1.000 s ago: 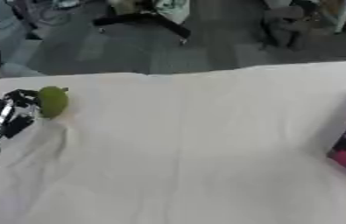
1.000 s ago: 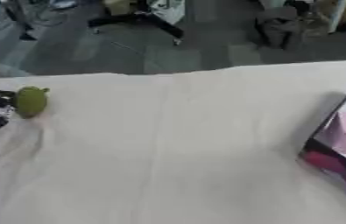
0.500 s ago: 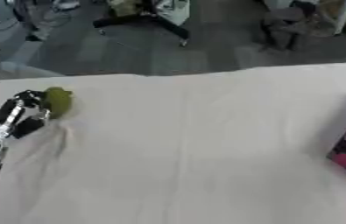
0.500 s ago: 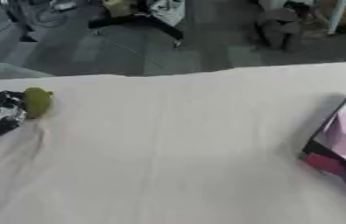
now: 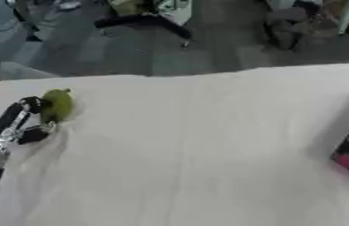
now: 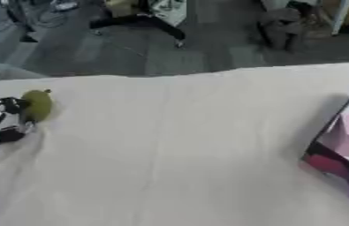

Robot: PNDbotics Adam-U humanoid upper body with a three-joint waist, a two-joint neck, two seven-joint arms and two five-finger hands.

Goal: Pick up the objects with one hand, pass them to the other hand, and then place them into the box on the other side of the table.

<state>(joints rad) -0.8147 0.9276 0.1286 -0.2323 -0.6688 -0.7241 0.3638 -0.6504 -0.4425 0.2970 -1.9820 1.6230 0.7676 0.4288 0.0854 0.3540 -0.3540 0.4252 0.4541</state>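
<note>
Left hand (image 5: 19, 126) reaches up along the table (image 5: 208, 154), fingers curled against the green fruit (image 5: 56, 105) at its tips; box (image 6: 347, 145) sits far right.

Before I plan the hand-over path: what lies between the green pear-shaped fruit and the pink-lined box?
Only bare white tablecloth lies between the green pear-shaped fruit and the pink-lined box, best seen in the right eye view.
</note>
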